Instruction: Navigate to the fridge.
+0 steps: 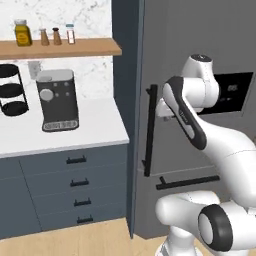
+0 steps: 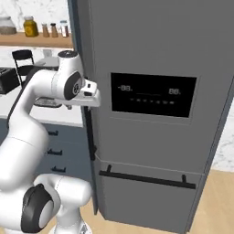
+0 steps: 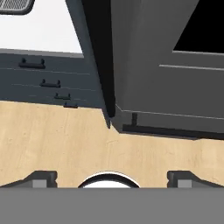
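The fridge [image 2: 151, 109] stands directly ahead of the base, close, beside the counter [image 1: 60, 132]. Navigation appears essentially complete; at most a small final approach remains. The fingers [image 3: 41, 177] are spread wide apart and hold nothing.

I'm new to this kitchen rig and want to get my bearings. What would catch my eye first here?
The tall dark-grey fridge looms right in front of the robot, its black dispenser panel set in the door above a bottom drawer with a horizontal handle. To its left, a white counter carries a dark coffee machine under a wooden shelf of small jars. In the hand view the gripper is open.
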